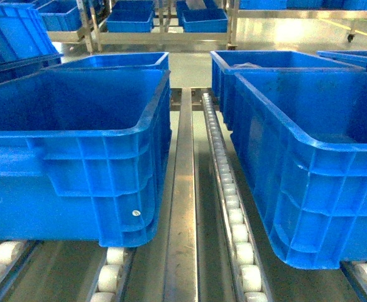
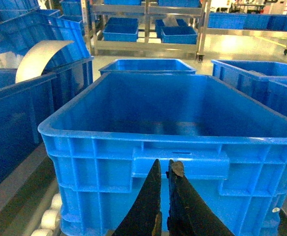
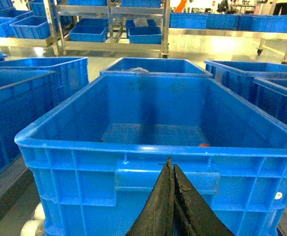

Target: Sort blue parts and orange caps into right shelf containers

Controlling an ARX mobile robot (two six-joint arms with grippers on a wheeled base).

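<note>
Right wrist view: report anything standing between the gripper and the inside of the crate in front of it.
Only the crate's own near wall and rim lie ahead of the shut right gripper, which sits below the rim. Above the rim, nothing visible blocks the opening.

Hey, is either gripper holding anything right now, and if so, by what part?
Nothing is held. The left gripper and right gripper both have their black fingers closed together with nothing between them, each poised before a large blue ribbed plastic crate.

Four blue crates (image 1: 76,151) sit on two roller tracks (image 1: 234,220).
</note>
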